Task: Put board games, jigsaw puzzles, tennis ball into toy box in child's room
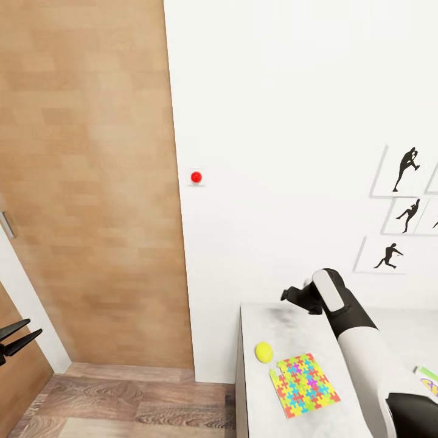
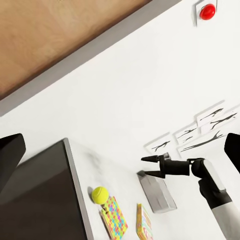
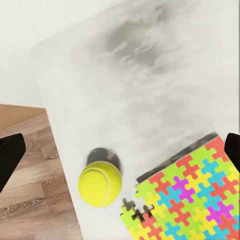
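The tennis ball (image 1: 264, 351) lies near the left end of the pale grey table (image 1: 292, 328), beside a mosaic jigsaw puzzle (image 1: 304, 384). My right gripper (image 1: 286, 296) hovers open above that end of the table, empty. In the right wrist view the tennis ball (image 3: 100, 183) and the puzzle (image 3: 190, 195) lie below, between the dark fingers (image 3: 10, 157). The left wrist view takes in the right gripper (image 2: 144, 166), the ball (image 2: 100, 194), the puzzle (image 2: 114, 217) and the grey toy box (image 2: 157, 192). My left gripper (image 1: 34, 326) is open far to the left, over the floor.
A wooden door (image 1: 91, 182) stands left of the white wall, which carries a red button (image 1: 196, 177) and silhouette posters (image 1: 404, 171). A colourful flat box corner (image 1: 429, 380) shows at the right edge of the table. Another colourful flat piece (image 2: 144, 222) lies near the toy box.
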You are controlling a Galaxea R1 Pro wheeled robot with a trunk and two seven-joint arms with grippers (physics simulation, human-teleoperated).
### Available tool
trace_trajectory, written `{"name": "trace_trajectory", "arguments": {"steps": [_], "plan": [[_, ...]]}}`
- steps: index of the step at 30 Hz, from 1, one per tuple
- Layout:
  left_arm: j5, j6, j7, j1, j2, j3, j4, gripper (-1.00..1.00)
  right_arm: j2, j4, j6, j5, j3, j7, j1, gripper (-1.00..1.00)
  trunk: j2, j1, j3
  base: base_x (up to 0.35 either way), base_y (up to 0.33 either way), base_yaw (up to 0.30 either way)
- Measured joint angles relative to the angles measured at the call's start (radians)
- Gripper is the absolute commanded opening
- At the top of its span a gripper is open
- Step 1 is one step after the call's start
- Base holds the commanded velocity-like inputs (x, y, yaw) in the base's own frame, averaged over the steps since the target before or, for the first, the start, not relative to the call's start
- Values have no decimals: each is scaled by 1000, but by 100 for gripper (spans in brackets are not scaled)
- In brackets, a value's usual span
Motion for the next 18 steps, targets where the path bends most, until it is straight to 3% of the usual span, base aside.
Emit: {"name": "trace_trajectory", "arguments": {"steps": [18], "plan": [[-4, -1, 0, 0, 0, 0, 0, 100, -35, 7, 0, 1, 1, -2, -1, 100, 1, 0, -17, 0, 0, 0]]}}
